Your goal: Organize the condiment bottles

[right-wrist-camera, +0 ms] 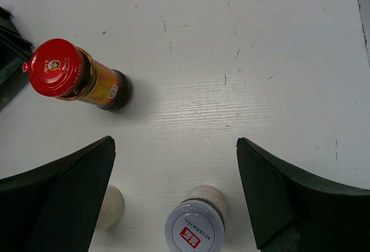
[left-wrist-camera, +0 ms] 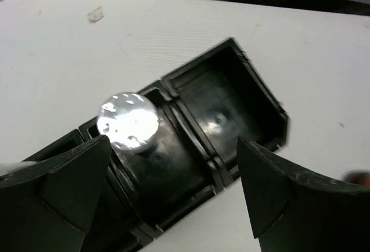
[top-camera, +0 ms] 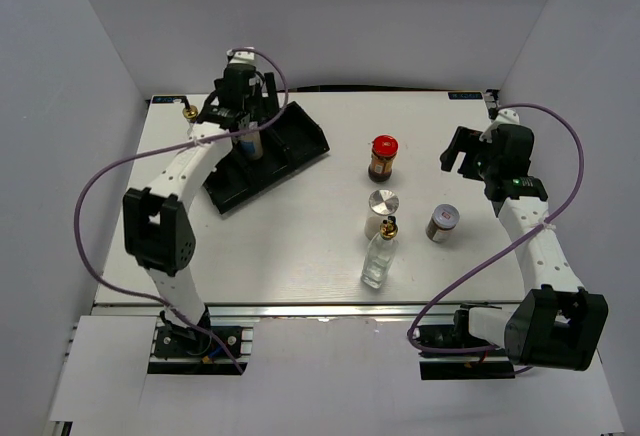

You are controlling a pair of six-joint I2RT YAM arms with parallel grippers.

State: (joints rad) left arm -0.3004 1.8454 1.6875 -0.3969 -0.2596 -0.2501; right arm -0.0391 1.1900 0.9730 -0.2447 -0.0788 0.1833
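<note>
My left gripper (top-camera: 246, 114) hangs open over the black tray (top-camera: 290, 136). A white silver-capped shaker (top-camera: 247, 142) stands in a tray compartment; in the left wrist view its cap (left-wrist-camera: 128, 120) sits just by the left fingertip (left-wrist-camera: 81, 171), with the jaws wide apart. My right gripper (top-camera: 462, 152) is open and empty above the table. A red-lidded dark jar (top-camera: 383, 157), a second white shaker (top-camera: 382, 207), a clear gold-spouted bottle (top-camera: 380, 254) and a silver-lidded brown jar (top-camera: 443, 223) stand mid-table. Another gold-spouted bottle (top-camera: 187, 112) stands at the far left.
The tray lies at an angle at the back left, with its end compartment (left-wrist-camera: 228, 104) showing bare. In the right wrist view the red-lidded jar (right-wrist-camera: 69, 76) is at the upper left and the silver-lidded jar (right-wrist-camera: 195, 229) is low between the fingers. Walls enclose the table.
</note>
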